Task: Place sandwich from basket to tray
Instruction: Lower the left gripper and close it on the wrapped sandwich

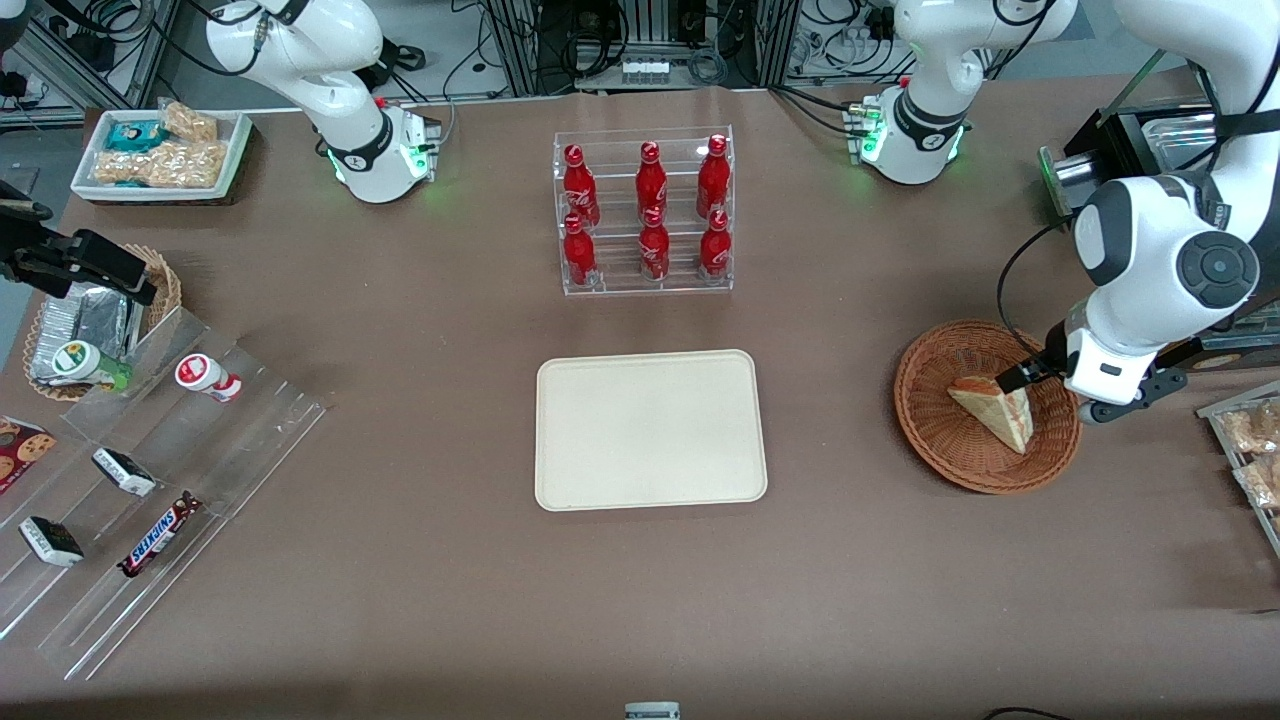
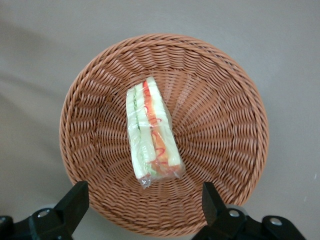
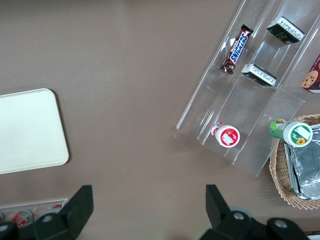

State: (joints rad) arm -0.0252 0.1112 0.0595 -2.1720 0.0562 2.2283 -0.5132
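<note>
The sandwich (image 1: 995, 409) (image 2: 151, 131), a plastic-wrapped white-bread wedge with red, orange and green layers, lies in the round reddish-brown wicker basket (image 1: 935, 430) (image 2: 220, 125) toward the working arm's end of the table. My left gripper (image 1: 1045, 385) (image 2: 144, 200) hangs open well above the basket. Its black fingers (image 2: 75, 200) stand wide apart with nothing between them. The cream tray (image 1: 650, 430) (image 3: 27, 131) lies flat at the table's middle with nothing on it.
A clear rack of red bottles (image 1: 645, 212) stands farther from the front camera than the tray. A tiered acrylic stand with snack bars (image 1: 160, 535), a small wicker basket with foil packs (image 1: 85, 320) and a white snack tray (image 1: 160, 152) sit toward the parked arm's end. Wrapped pastries (image 1: 1250, 445) lie beside the basket.
</note>
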